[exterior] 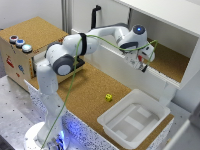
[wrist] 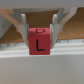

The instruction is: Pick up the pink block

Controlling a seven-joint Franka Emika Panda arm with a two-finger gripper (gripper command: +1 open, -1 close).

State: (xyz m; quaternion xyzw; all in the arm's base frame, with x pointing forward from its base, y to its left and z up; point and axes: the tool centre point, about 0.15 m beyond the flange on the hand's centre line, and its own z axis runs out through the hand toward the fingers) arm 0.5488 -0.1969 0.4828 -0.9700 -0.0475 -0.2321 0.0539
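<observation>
The pink block (wrist: pixel 40 42) is a small pinkish-red cube with a black letter on its face. It sits between the two fingers (wrist: pixel 23 27) of my gripper (wrist: pixel 40 32), which is shut on it. In the exterior view the gripper (exterior: pixel 141 62) is at the front edge of the white shelf unit, with the pink block (exterior: pixel 140 59) showing as a small red spot between its fingers. The block hangs just above the shelf's white front lip (wrist: pixel 42 67); I cannot tell whether it touches it.
A small yellow cube (exterior: pixel 108 97) lies on the cork table top. A white tray (exterior: pixel 134 119) stands at the exterior view's lower right. The shelf has a cork floor (exterior: pixel 170 62) and a white roof. A box with buttons (exterior: pixel 20 44) stands at the exterior view's left.
</observation>
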